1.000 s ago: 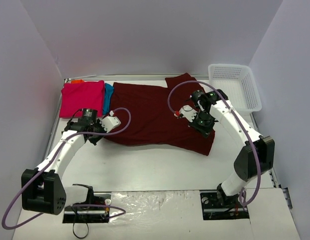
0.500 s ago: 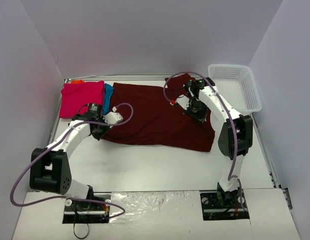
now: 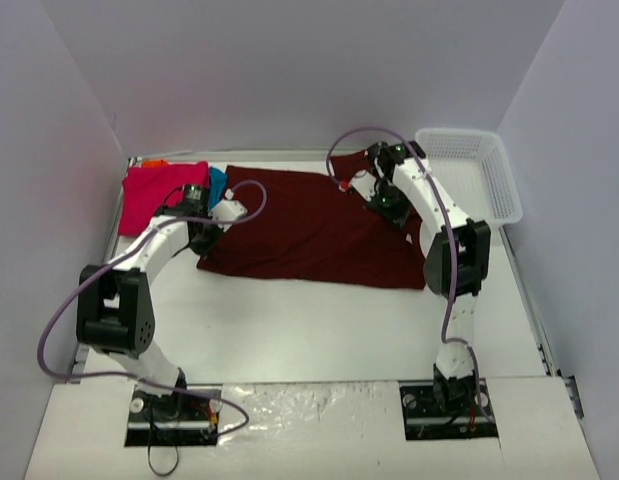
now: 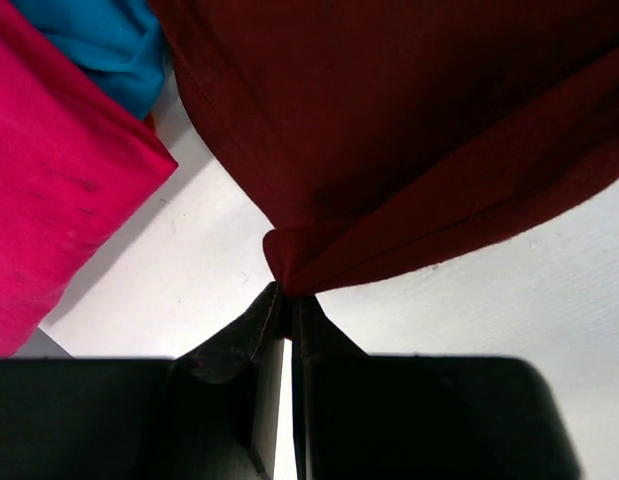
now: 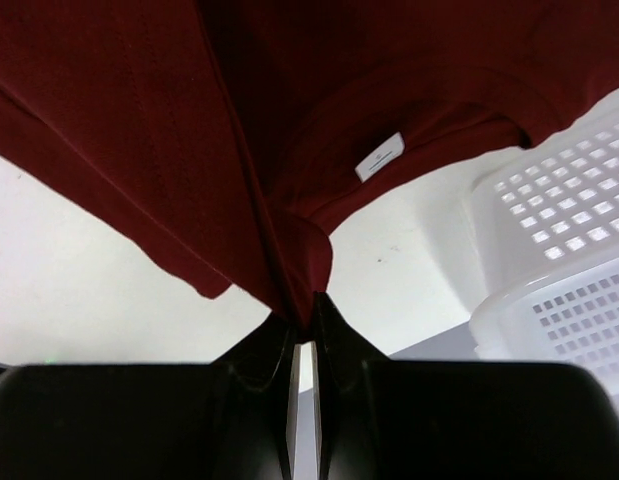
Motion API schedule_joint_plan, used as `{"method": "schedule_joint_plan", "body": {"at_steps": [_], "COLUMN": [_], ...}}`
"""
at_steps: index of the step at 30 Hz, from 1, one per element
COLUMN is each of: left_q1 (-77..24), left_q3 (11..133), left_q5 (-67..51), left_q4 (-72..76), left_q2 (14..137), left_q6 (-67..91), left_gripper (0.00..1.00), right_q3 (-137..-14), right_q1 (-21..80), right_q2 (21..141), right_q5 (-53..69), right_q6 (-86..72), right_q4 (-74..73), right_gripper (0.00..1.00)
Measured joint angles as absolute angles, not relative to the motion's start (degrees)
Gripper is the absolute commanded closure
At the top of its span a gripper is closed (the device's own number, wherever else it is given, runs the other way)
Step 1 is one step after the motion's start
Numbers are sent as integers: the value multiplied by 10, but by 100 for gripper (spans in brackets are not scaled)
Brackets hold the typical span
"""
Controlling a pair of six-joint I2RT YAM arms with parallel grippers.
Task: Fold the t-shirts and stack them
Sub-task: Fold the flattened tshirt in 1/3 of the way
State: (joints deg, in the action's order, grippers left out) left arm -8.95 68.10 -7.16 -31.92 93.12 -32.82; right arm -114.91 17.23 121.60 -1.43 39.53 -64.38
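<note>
The dark maroon t-shirt (image 3: 309, 228) lies spread across the back middle of the table, folded lengthwise. My left gripper (image 3: 202, 233) is shut on its left edge, and the pinched maroon cloth (image 4: 389, 150) shows at the fingertips (image 4: 287, 298). My right gripper (image 3: 387, 203) is shut on the shirt's right side near the collar; the white neck label (image 5: 379, 157) shows above the pinched fold (image 5: 289, 260). A folded bright pink t-shirt (image 3: 154, 195) lies at the back left with a teal blue one (image 3: 218, 184) beside it and an orange edge (image 3: 155, 163) behind.
A white plastic mesh basket (image 3: 479, 180) stands at the back right, close to my right gripper, and shows in the right wrist view (image 5: 559, 250). The pink shirt (image 4: 59, 200) lies behind and to the left of my left gripper, the teal shirt just behind it. Walls enclose the table.
Both grippers have moved toward the back of the table, drawing the maroon shirt's near edge with them. The shirt now lies narrower, and both arms are stretched farther out.
</note>
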Motion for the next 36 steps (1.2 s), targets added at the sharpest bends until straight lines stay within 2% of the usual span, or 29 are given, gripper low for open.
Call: {"method": "schedule_joint_plan", "body": {"at_steps": [10,34,36], "left_q1": [-90,-112,-117], "left_q3": [692,710,711], "left_q5": [-25,65,78], "left_q4": [-300,-244,-236], "left_q2": [975,1018,1023], "left_q6": [-302,-272,-272], "left_gripper": [98,98,98], "right_q3": [-1248,-1298,-1305], "right_q1": [172,172,172], "right_q2": [1274,1377,1385], "right_q5": [-17,-49,-55], "right_q6": [395,389,386], "right_q4": [-644,-626,-620], "right_gripper": [100,100,96]}}
